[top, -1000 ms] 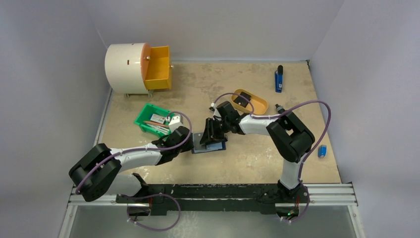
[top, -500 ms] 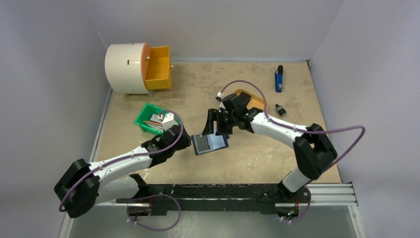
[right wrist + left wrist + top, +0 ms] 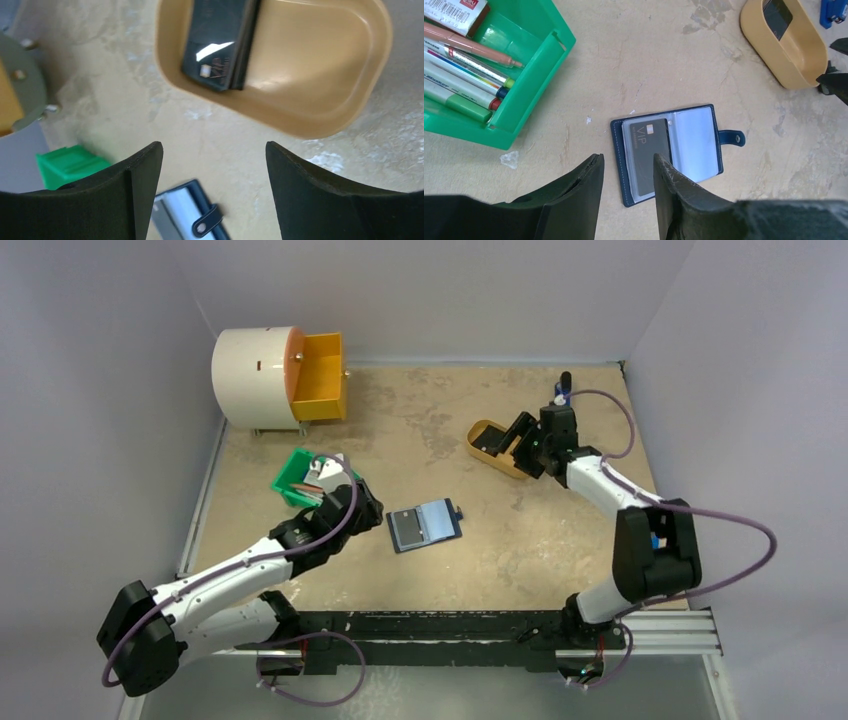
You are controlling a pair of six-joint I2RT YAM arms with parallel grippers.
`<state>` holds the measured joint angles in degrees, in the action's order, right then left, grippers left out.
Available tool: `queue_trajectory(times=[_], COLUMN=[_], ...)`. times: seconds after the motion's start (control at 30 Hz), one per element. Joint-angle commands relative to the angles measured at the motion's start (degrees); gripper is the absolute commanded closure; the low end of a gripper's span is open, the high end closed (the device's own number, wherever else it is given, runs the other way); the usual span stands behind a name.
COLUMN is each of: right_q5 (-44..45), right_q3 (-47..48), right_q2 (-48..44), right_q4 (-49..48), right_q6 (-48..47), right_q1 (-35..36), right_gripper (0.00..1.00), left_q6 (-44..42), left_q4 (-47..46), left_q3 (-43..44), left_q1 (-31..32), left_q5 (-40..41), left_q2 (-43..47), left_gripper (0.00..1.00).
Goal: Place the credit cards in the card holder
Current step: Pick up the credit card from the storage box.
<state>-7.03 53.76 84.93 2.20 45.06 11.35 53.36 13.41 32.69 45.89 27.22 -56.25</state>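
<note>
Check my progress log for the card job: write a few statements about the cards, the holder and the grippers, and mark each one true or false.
1. The card holder lies open. True.
2. A VIP card sits in one of its pockets. True.
3. The yellow tray is empty. False: at least one dark card lies in it.
4. The right gripper holds a card. False: its jaws are open and empty, close to the tray.
5. The left gripper is clamped on the card holder. False: its jaws are open, gripping nothing.
</note>
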Motion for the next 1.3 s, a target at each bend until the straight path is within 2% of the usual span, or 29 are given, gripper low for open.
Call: queue_trajectory(times=[0.0, 0.3, 0.53, 0.73, 1.27], right_q5=[5.7, 7.4, 7.2, 7.2, 4.8], right_q3=[3.5, 6.1, 10.8, 12.6, 13.3], right_q2=[4.2, 12.3, 19.0, 21.7, 24.6], right_q4=[-3.6, -8.9, -8.1, -8.1, -7.9], right_q6=[2.4, 6.3, 5.5, 5.2, 4.7], right_q1=[-0.9, -1.8, -1.9, -1.9, -2.0], right_gripper=[0.23, 0.26, 0.35, 0.37, 0.61], left_q6=[0.3, 0.9, 1.3, 1.6, 2.1], left_q4=[0.1, -0.4, -1.1, -1.4, -1.5], left_q3=[2.6, 2.7, 2.6, 2.4, 2.0], left_q1=[0.3, 0.2, 0.3, 0.2, 0.2], left_q5=[0.2, 0.0, 0.1, 0.2, 0.1], left_q2=[-1.1, -2.5, -3.5, -4.3, -5.1], left_gripper=[0.60, 0.61, 0.62, 0.62, 0.63])
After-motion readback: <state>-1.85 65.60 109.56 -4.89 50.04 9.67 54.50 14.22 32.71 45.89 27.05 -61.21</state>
